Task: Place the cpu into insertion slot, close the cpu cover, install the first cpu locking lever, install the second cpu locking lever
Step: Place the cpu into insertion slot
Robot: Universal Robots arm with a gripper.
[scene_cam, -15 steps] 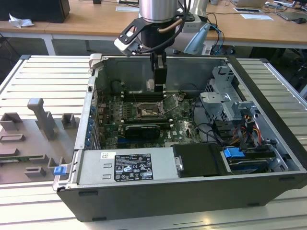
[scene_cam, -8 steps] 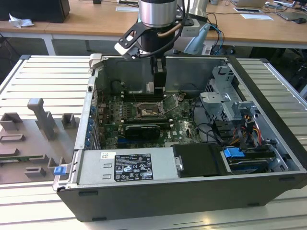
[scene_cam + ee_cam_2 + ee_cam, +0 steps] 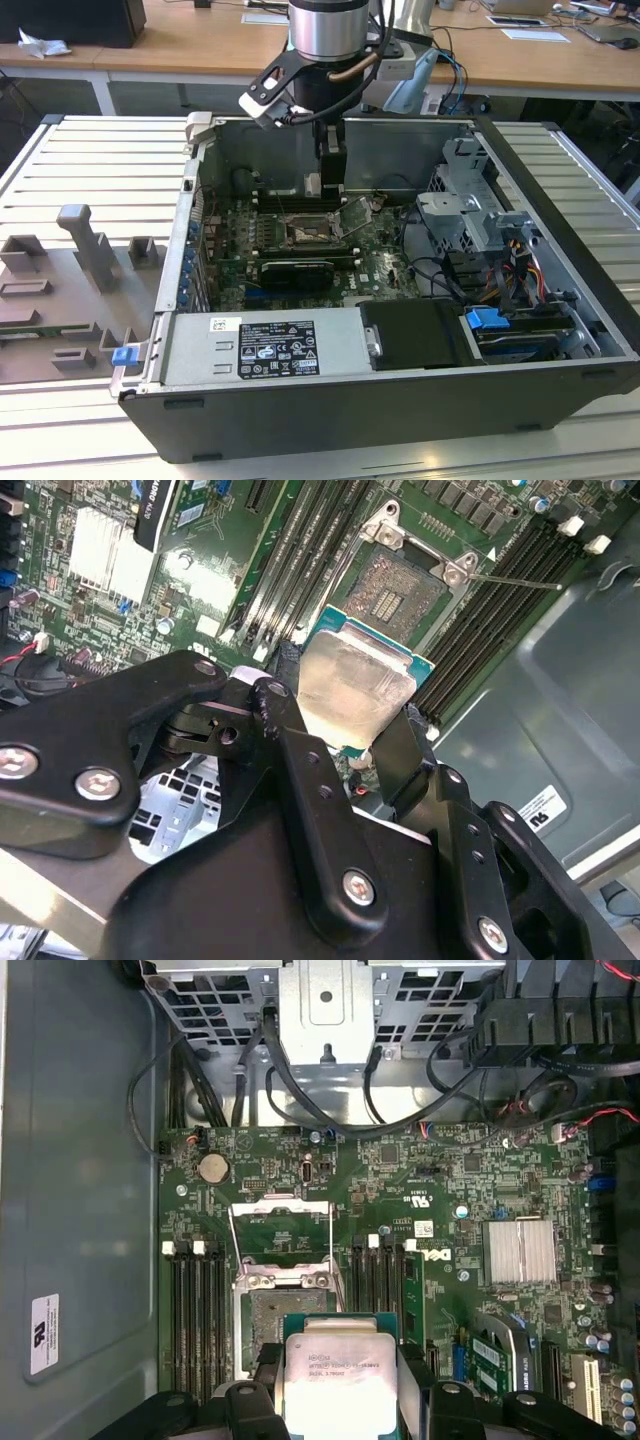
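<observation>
While the small, flat, square silver-beige cpu (image 3: pixel 355 680) is clamped by its edges between the black fingers (image 3: pixel 300 750) of the gripper (image 3: pixel 345 715), it is held above the green motherboard (image 3: pixel 440 1175), near the square, silver-rimmed insertion slot (image 3: pixel 402 595) but not seated in it. The thin silver cpu cover (image 3: pixel 280 1206) is seen swung open in the first wrist view, and the slot's dark centre is left bare.

**Ribbed metal bench, wooden desks behind**

The open computer case (image 3: pixel 330 420) sits on a pale, ribbed metal bench (image 3: pixel 90 150) that extends on both sides of it. To the exterior view's left of the case lies a grey tray (image 3: pixel 60 290) of moulded blocks. Behind the case runs a row of light wooden desks (image 3: pixel 200 45) carrying a black box (image 3: pixel 70 20), white papers (image 3: pixel 535 35) and loose cables (image 3: pixel 457 75). The light is even.
</observation>
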